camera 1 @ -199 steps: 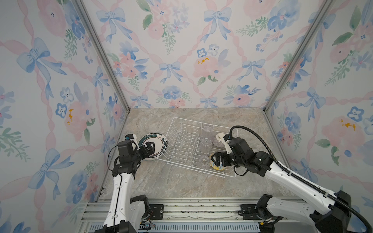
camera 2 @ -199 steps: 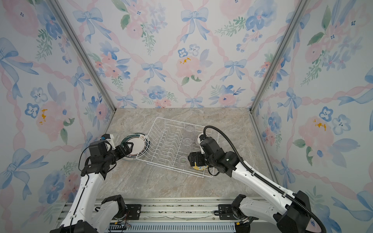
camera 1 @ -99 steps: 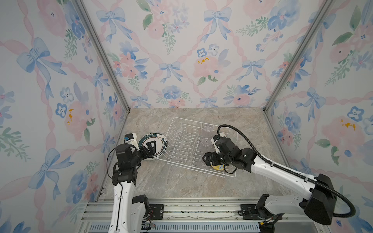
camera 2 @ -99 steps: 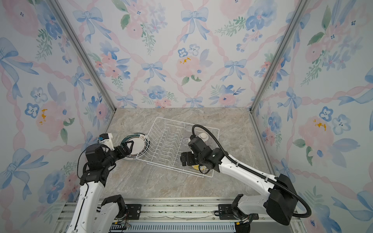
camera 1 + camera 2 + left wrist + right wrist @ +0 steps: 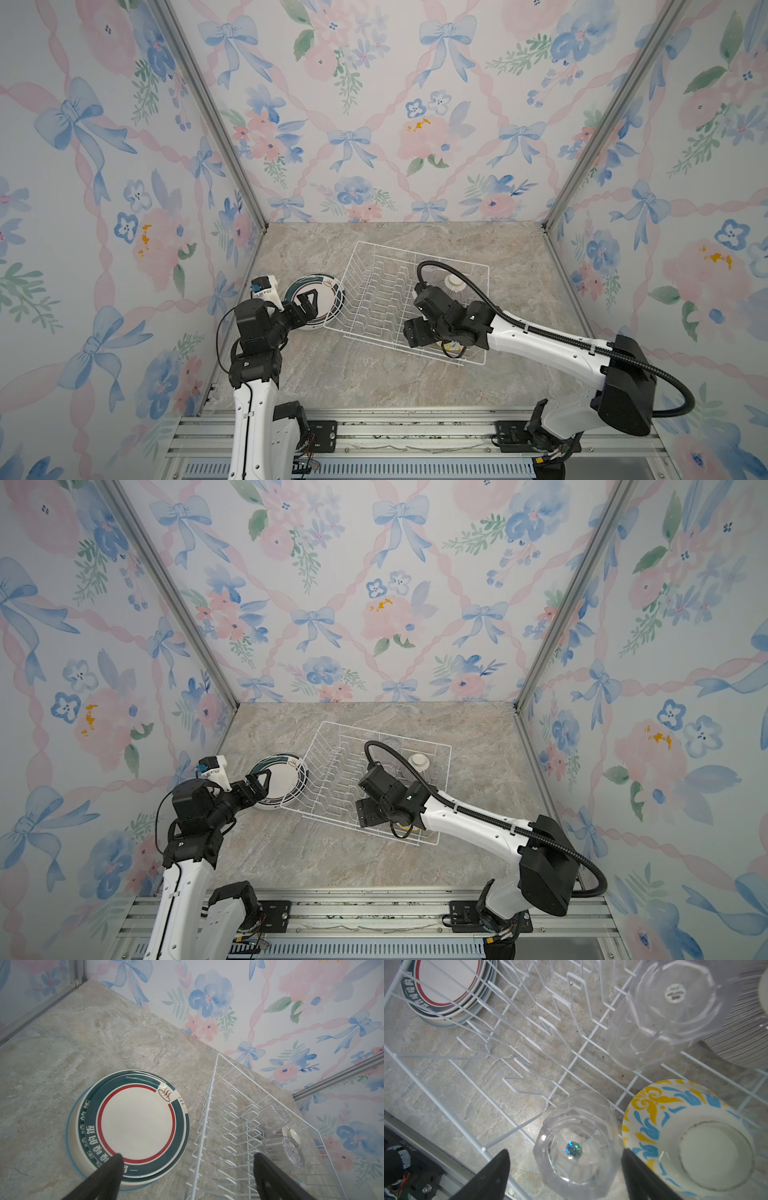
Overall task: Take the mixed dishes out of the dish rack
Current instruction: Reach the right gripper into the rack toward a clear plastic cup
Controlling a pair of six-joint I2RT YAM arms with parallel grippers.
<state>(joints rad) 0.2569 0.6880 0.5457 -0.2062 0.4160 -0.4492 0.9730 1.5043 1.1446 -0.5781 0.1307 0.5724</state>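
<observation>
r gripper [image 5: 565,1152], jaws apart, straddles base-up small clear glass cup [image 5: 577,1145] in white wire dish rack [image 5: 374,291], nearer than l arm.

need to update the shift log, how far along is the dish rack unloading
Done: the plates sit stacked on the table beside the dish rack, the open left hand over them. In hand: nothing yet; the right hand stands open astride a small glass cup. Left inside: that cup, two other glass cups, the yellow-blue bowl and the striped bowl.
</observation>
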